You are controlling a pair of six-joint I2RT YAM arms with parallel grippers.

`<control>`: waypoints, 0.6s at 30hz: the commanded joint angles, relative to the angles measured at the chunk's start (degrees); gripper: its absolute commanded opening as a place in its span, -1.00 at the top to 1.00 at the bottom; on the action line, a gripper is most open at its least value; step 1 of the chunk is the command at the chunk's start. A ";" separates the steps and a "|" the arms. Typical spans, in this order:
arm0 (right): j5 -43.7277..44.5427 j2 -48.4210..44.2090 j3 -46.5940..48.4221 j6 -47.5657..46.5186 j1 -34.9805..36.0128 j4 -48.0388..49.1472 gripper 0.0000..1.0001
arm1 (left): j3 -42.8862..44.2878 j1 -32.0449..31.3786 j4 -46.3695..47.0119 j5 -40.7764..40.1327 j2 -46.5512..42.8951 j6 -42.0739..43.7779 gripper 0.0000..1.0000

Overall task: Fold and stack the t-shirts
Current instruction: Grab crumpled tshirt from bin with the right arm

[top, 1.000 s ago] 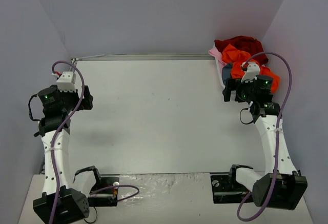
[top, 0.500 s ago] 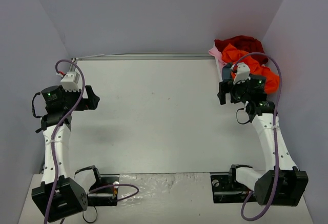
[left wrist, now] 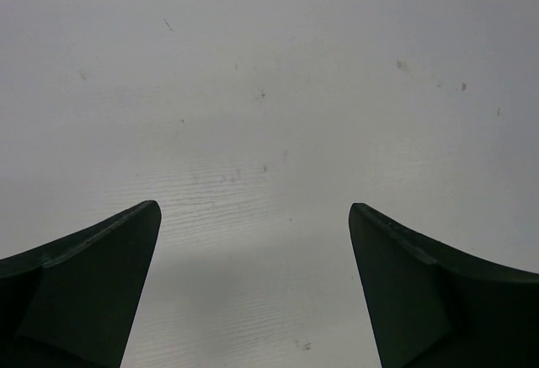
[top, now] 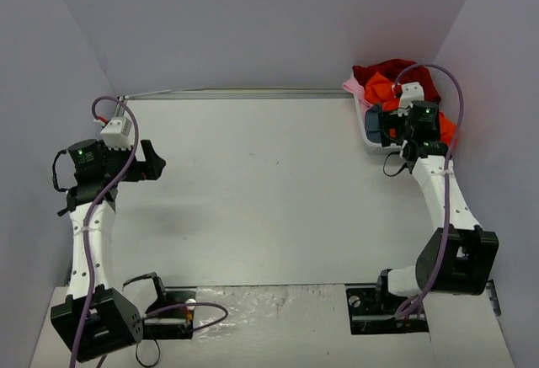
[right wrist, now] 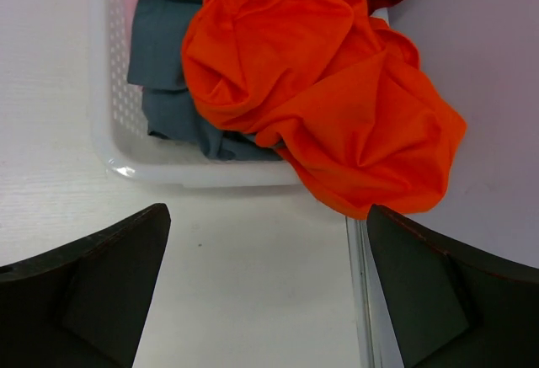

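Approach phase of the first pick. The right tool [right wrist: 265,216] hangs just short of the white basket [right wrist: 114,107] at the far right corner of the table [top: 253,183], its fingers spread wide and holding nothing. The orange-red t-shirt [right wrist: 328,107] lies crumpled on top of the heap, spilling over the basket's near right rim and past the table edge. Beneath it sit the grey-blue t-shirt [right wrist: 164,40], the pale pink t-shirt [top: 354,88] and the dark red t-shirt [top: 400,72]. The left tool [left wrist: 253,212] hovers over bare table on the left side, likewise spread and empty. No shirt is yet laid out, so folding and stacking appear not to have begun. The next move probably calls for lowering the right tool onto a raised ridge of orange-red cloth and pinching one layer only. The lift must be high enough to clear the rim without dragging the shirts below.
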 commanded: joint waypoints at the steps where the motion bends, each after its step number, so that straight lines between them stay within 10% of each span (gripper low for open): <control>1: 2.65 3.66 2.50 -0.77 -1.88 5.23 -1.00 | 3.53 -0.48 -0.39 -0.41 0.80 -0.34 -0.89; 18: 3.35 20.90 16.03 1.34 -3.29 6.81 -1.00 | 1.59 -3.21 0.67 -2.43 -0.43 2.47 -0.89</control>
